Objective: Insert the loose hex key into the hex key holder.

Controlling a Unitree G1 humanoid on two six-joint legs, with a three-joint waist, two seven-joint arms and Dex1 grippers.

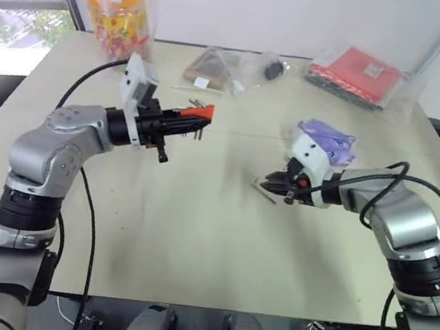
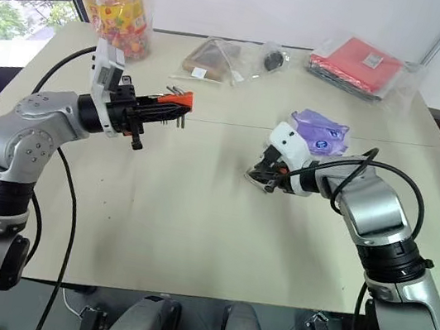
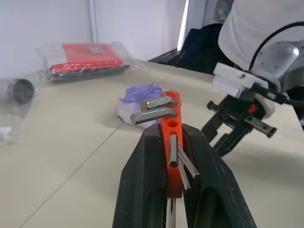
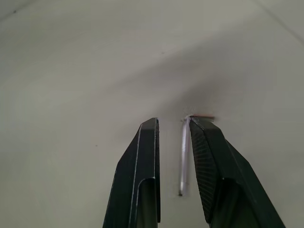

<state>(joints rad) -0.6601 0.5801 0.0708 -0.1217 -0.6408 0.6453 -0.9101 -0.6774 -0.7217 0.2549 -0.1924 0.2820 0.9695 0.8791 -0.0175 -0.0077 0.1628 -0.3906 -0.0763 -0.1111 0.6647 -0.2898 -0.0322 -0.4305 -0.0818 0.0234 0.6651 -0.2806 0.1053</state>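
Right gripper (image 4: 173, 128): narrowly parted, tips well above the table (image 1: 192, 236), over the loose key, not clamped.
Loose hex key (image 4: 184, 159): lies flat on the table below those fingers, long axis along them.
Left gripper (image 3: 173, 142): closed on the red holder (image 3: 172, 142), held level, well apart.
Nearer arm: right, by my judgement.

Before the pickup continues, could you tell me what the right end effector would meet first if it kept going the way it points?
Probably the table: the right end effector angles down at it, the loose hex key lying below its fingers.
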